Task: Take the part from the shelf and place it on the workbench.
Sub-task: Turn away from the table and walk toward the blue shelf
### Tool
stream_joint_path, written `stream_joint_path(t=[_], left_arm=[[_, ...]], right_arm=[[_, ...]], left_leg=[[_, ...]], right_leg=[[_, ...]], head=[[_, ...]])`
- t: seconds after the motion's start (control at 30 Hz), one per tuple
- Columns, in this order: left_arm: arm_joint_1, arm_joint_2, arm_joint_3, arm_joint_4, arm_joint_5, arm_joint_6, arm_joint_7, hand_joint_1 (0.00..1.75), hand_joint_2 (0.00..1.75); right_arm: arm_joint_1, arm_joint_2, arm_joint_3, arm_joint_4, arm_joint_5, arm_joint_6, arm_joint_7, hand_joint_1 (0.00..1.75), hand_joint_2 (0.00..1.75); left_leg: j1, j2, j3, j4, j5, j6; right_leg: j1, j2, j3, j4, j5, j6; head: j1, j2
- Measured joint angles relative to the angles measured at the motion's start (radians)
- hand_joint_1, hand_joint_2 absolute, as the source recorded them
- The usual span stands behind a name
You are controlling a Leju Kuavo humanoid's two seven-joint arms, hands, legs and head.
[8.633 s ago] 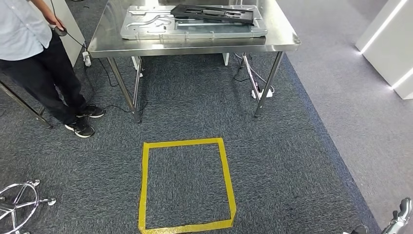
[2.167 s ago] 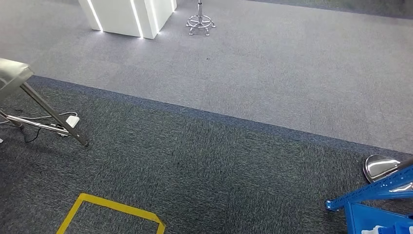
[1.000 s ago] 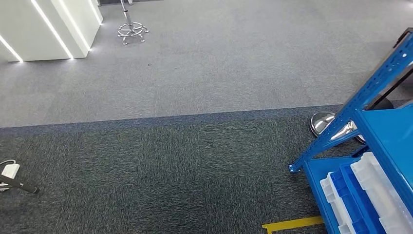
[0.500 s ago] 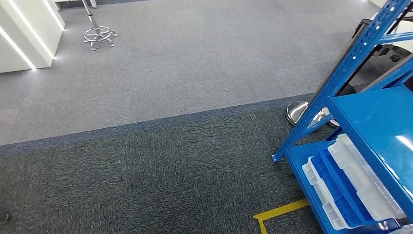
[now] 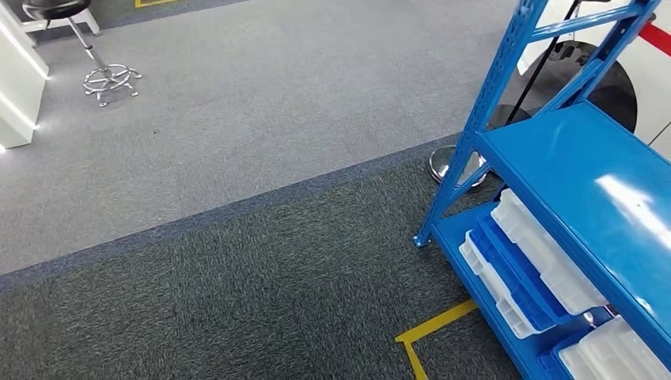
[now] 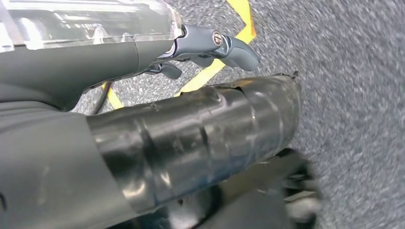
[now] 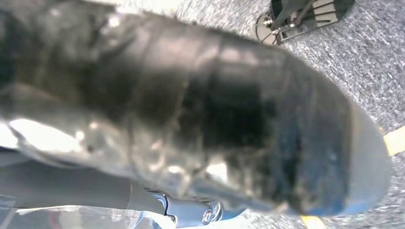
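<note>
A blue metal shelf (image 5: 581, 170) stands at the right of the head view, its upper board bare and glossy. On its lowest level lie white and blue plastic bins (image 5: 526, 269). I cannot make out the part among them. My left hand (image 6: 210, 45) hangs beside my body over the carpet, grey fingers stretched out with nothing in them. Of my right hand (image 7: 191, 212), its own camera shows mostly one close, blurred finger, too little to tell how its fingers lie.
Dark carpet lies in front of the shelf, with a yellow tape corner (image 5: 431, 328) on it. Lighter grey carpet stretches beyond. A stool on a chrome star base (image 5: 107, 75) stands far left. A round chrome foot (image 5: 455, 162) sits by the shelf's upright.
The camera has swung to the right: the workbench and the person have left the picture, and the blue shelf has come in from the right and grown larger.
</note>
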Motion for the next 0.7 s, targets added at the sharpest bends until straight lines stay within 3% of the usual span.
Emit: stream_joint_path(t=[0.03,0.07,0.1,0.17,0.23,0.3,0.37,0.43,0.5,0.57,0.6,0.63,0.7], left_arm=[[0.002,0.000,0.000,0.000,0.000,0.000,0.000,0.00,0.00],[0.004,0.000,0.000,0.000,0.000,0.000,0.001,0.00,0.00],[0.005,0.000,0.000,0.000,0.000,0.000,0.001,0.00,0.00],[0.006,0.000,0.000,0.000,0.000,0.000,0.001,0.00,0.00],[0.006,0.001,0.000,0.000,0.000,0.000,0.002,0.00,0.00],[0.005,0.001,0.001,0.000,0.000,0.000,0.002,0.00,0.00],[0.002,0.001,0.001,0.000,0.000,0.000,0.002,0.00,0.00],[0.002,0.000,0.001,0.000,0.000,0.000,0.003,0.00,0.00],[0.004,0.000,0.001,0.000,0.000,0.000,0.003,0.00,0.00],[0.007,0.000,0.001,0.000,0.000,0.000,0.003,0.00,0.00],[0.007,0.000,0.001,0.000,0.000,0.000,0.003,0.00,0.00],[0.006,0.000,0.001,0.000,0.000,0.000,0.003,0.00,0.00],[0.006,0.000,0.001,0.000,0.000,0.000,0.003,0.00,0.00]], right_arm=[[0.000,0.000,0.000,0.000,0.000,0.000,0.000,0.00,0.00],[0.000,0.000,0.000,0.000,0.000,0.000,0.000,0.00,0.00],[0.001,0.000,0.000,0.000,0.000,0.000,0.000,0.00,0.00],[0.001,0.000,0.000,0.000,0.000,0.000,0.001,0.00,0.00],[-0.001,0.002,0.000,0.000,0.001,0.000,0.001,0.00,0.00],[0.000,0.003,0.000,0.000,0.001,0.000,0.002,0.00,0.00],[0.003,0.004,0.000,0.001,0.001,0.000,0.002,0.00,0.00],[0.004,0.005,0.000,0.001,0.001,0.000,0.002,0.00,0.00],[0.002,0.005,0.000,0.001,0.001,0.000,0.003,0.00,0.00],[0.001,0.005,0.000,0.001,0.002,0.000,0.003,0.00,0.00],[0.002,0.005,0.000,0.001,0.002,0.000,0.003,0.00,0.00],[0.002,0.005,0.000,0.001,0.002,0.000,0.004,0.00,0.00],[0.003,0.004,0.000,0.001,0.003,0.000,0.004,0.00,0.00]], left_leg=[[0.000,-0.008,-0.033,0.069,-0.027,-0.001],[0.000,-0.010,-0.056,0.111,-0.034,-0.001],[0.000,-0.011,-0.061,0.116,-0.020,0.000],[0.000,-0.023,-0.020,0.013,0.055,0.005],[0.001,-0.065,0.031,-0.114,0.109,0.013],[-0.001,-0.088,0.047,-0.159,0.115,0.019],[-0.001,-0.070,0.050,-0.168,0.122,0.029],[0.002,-0.046,0.054,-0.180,0.131,0.045],[0.001,-0.022,0.054,-0.184,0.132,0.053],[-0.001,0.005,0.054,-0.184,0.129,0.054],[-0.001,0.018,0.055,-0.183,0.127,0.054],[-0.001,0.029,0.057,-0.183,0.125,0.052],[-0.002,0.048,0.063,-0.182,0.120,0.046]], right_leg=[[0.001,0.011,-0.001,0.000,0.000,-0.002],[0.002,0.022,-0.001,0.001,0.000,-0.002],[0.003,0.034,0.000,0.003,0.000,-0.002],[0.002,0.060,0.001,0.007,-0.001,0.000],[0.003,0.082,-0.003,0.014,-0.004,0.007],[0.001,0.098,-0.011,0.018,-0.004,0.018],[-0.001,0.105,-0.016,0.017,-0.001,0.031],[0.001,0.066,-0.034,0.054,-0.028,0.039],[0.002,0.018,-0.085,0.160,-0.089,0.043],[-0.001,0.008,-0.141,0.273,-0.133,0.049],[-0.002,0.005,-0.149,0.291,-0.130,0.051],[-0.003,0.001,-0.133,0.264,-0.107,0.051],[-0.001,-0.026,-0.058,0.126,-0.043,0.046]], head=[[0.000,0.000],[0.000,0.000],[0.000,0.000],[0.000,0.000],[0.000,0.000],[0.000,0.000],[0.000,0.000],[0.002,0.000],[0.004,0.000],[0.004,0.000],[0.004,0.000],[0.004,0.000],[0.004,0.000]])
